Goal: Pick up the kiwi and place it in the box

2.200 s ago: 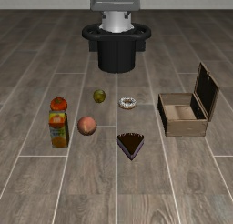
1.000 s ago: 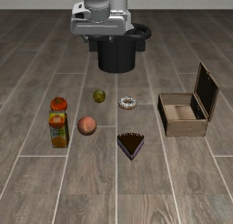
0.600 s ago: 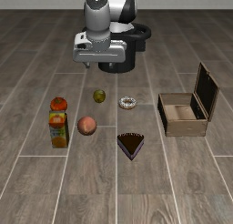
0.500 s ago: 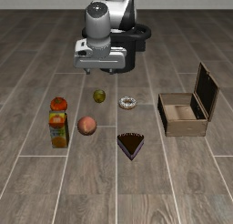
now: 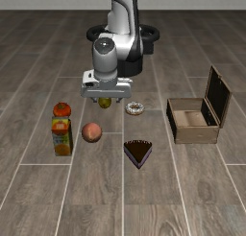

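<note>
Your hand has dropped onto the kiwi; whether it grips, you cannot tell. A doughnut lies just beside, the box well apart.

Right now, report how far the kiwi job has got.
Done: nothing delivered; the box stands open without the kiwi. In hand: the hand hangs just over the kiwi on the floor. Left: grasp it, lift, carry it into the box.

White-and-grey jointed arm, round black base
</note>
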You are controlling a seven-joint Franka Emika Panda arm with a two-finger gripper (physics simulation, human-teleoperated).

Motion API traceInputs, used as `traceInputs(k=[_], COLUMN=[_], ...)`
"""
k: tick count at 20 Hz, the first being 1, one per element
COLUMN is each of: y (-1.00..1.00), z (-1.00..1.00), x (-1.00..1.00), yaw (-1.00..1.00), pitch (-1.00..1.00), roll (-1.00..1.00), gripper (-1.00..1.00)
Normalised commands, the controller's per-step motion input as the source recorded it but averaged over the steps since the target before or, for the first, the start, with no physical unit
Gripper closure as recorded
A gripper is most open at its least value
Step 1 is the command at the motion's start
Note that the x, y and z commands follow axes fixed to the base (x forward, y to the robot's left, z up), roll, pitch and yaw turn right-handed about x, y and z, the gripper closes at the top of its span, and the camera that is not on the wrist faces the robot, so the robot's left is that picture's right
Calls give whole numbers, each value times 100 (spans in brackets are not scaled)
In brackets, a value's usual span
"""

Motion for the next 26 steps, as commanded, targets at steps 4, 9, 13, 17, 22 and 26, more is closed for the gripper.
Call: traceInputs(k=[4,9,13,17,22,26], y=[0,0,0,0,0,0], z=[-25,-60,0,0,40,100], x=[-75,0,0,0,0,0], yaw=[0,0,0,0,0,0], pitch=[0,0,0,0,0,0], roll=[0,0,0,0,0,0], gripper=[-100,100,100,100,100,100])
